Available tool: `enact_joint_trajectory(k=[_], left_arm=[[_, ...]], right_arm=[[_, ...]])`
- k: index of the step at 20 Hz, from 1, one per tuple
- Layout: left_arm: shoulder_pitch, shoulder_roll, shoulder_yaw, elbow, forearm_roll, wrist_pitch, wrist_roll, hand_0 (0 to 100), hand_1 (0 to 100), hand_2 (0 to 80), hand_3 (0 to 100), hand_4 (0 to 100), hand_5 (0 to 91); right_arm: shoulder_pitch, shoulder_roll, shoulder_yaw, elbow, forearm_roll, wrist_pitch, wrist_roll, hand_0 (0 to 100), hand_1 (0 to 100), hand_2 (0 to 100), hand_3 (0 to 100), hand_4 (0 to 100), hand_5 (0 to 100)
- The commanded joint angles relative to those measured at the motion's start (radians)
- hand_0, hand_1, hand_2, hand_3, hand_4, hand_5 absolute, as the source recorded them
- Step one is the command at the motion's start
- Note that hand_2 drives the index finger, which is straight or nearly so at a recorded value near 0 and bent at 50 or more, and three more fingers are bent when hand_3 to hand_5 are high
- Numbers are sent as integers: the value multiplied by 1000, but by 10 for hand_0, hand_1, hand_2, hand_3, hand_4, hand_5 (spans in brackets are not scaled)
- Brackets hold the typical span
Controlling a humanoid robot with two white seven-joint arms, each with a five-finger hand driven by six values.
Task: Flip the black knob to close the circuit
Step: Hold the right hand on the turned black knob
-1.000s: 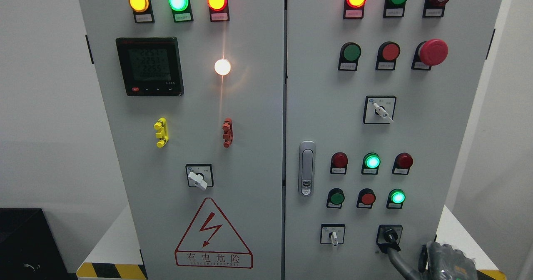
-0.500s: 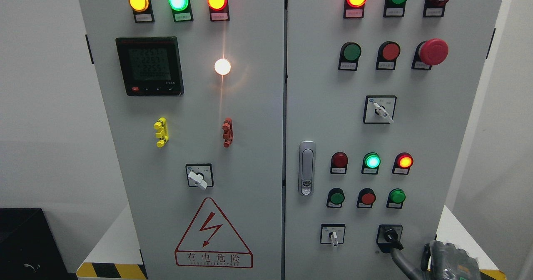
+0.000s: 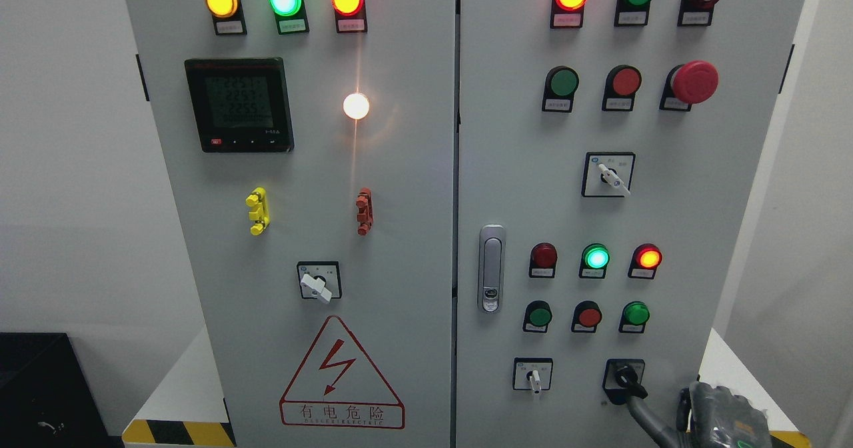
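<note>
Head view, panel: I face a tall grey metal electrical cabinet (image 3: 400, 235) with two doors, covered in lamps, push buttons and rotary switches.

Head view, task's thing: the small black rotary knob (image 3: 626, 376) sits on its black square plate at the bottom right of the right door, just right of a white-handled selector switch (image 3: 534, 379). Its pointer leans down and to the right.

Head view, indicators: in the lamp row above the knob, the round red lamp at the right end (image 3: 648, 258) glows and so does the green lamp in the middle (image 3: 596, 257); the green push button below the red one (image 3: 636, 314) is dark.

Head view, robot hand: my right robot hand (image 3: 716, 418) comes in at the lower right corner, grey and mostly cut off by the frame edge. One long grey finger (image 3: 641, 411) reaches up to the knob's lower end and appears to touch it. I cannot tell how the remaining fingers are set, so I will not call the hand open or closed. It grips nothing that I can see.

Head view, left arm: not in view.

Step in hand: I judge the flip itself is under way or just finished, given the tilted pointer and the lit red lamp.

Next move: confirm the knob is seated in its detent, then draw the finger straight back off it without dragging the pointer round again.
</note>
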Motion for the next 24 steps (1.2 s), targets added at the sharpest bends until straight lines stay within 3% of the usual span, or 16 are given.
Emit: enact_joint_trajectory(k=[1,12,24], left_arm=[[21,1,0,-23,0,-1,0,120,556,0,0,0,0],[21,-1,0,-23,0,-1,0,120,556,0,0,0,0],[21,-1,0,-23,0,-1,0,120,556,0,0,0,0]], right_arm=[[-3,11,-4,-4,-2,-1,-4,0,9,812,988,888,967],[23,13,16,-41,-3,-1,-9,0,8,810,988,888,965],[41,13,103,-47,2,1,-27,0,10,812,987,889,964]])
